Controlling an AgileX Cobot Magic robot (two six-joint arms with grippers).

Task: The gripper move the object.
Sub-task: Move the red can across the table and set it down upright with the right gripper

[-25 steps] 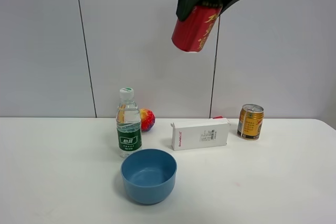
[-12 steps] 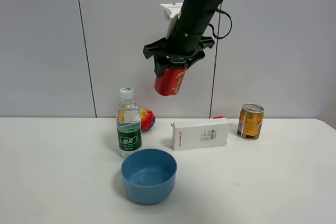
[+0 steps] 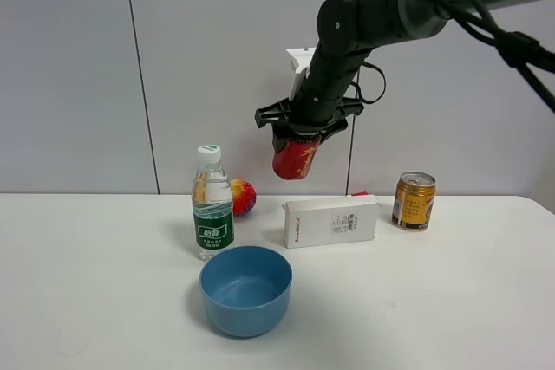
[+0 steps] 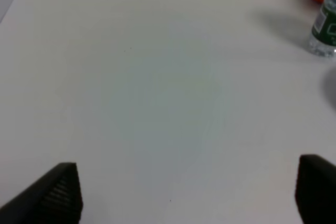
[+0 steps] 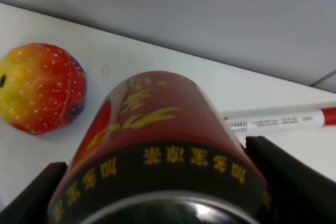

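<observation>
My right gripper (image 3: 303, 130) is shut on the red can (image 3: 296, 159) and holds it in the air, tilted, well above the table, behind and above the white box (image 3: 330, 221). In the right wrist view the can (image 5: 157, 129) fills the frame between the two black fingers (image 5: 291, 182), with its black band and gold lettering showing. The left gripper (image 4: 184, 192) is open and empty over bare white table (image 4: 157, 87). It does not show in the exterior high view.
On the table stand a water bottle (image 3: 212, 205), a blue bowl (image 3: 245, 289) in front of it, a red-yellow ball (image 3: 242, 197) behind it, and a short gold can (image 3: 414, 201) at the right. The ball (image 5: 39, 87) also shows below the held can.
The right arm has brought the red can down from the top of the view to mid-height, first leftward, then slightly right. The table objects have not moved.
</observation>
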